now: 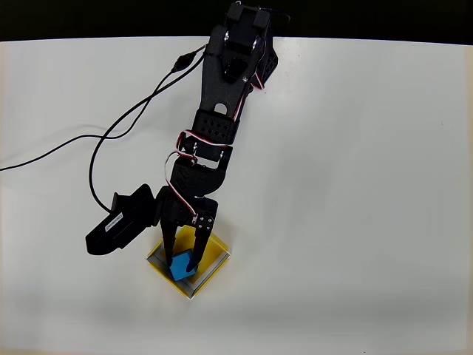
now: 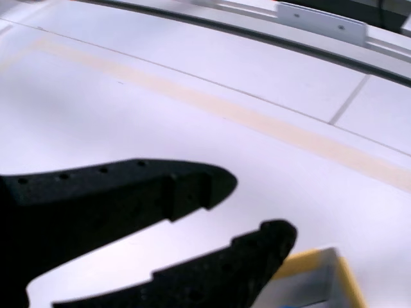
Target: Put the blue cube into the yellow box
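In the overhead view the blue cube [image 1: 181, 268] lies tilted inside the yellow box [image 1: 215, 247], which stands low on the white table, left of centre. My black gripper [image 1: 183, 257] hangs over the box, its two fingers nearly closed, well above the cube and clear of it. The wrist view shows the gripper [image 2: 258, 206] slightly open, with bare white table in the gap between the fingers [image 2: 160, 192]. A yellow corner of the box [image 2: 313, 259] peeks out behind the lower finger.
The black arm [image 1: 222, 111] reaches down from the table's top edge. A black cable [image 1: 111, 137] loops across the table to its left. The black wrist camera housing [image 1: 118, 224] juts out left of the gripper. White tabletop [image 1: 355, 185] spreads to the right.
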Robot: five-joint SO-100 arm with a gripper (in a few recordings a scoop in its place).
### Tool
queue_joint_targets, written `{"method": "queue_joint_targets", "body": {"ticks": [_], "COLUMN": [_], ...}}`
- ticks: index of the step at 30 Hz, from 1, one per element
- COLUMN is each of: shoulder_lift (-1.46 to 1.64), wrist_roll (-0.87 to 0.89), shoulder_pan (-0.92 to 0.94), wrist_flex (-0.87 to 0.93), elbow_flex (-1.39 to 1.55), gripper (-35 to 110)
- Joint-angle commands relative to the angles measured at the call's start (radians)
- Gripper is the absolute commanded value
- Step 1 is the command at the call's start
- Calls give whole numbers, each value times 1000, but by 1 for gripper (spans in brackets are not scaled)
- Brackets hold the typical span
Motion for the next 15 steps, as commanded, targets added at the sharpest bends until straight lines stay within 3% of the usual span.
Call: {"method": "queue_joint_targets", "body": {"ticks": [1,15], "shoulder_lift": [267,904], "wrist_roll": [5,28], "shoulder_pan": [-48,-161], "wrist_flex": [175,637], "elbow_flex": [55,592], "gripper": [10,11]}}
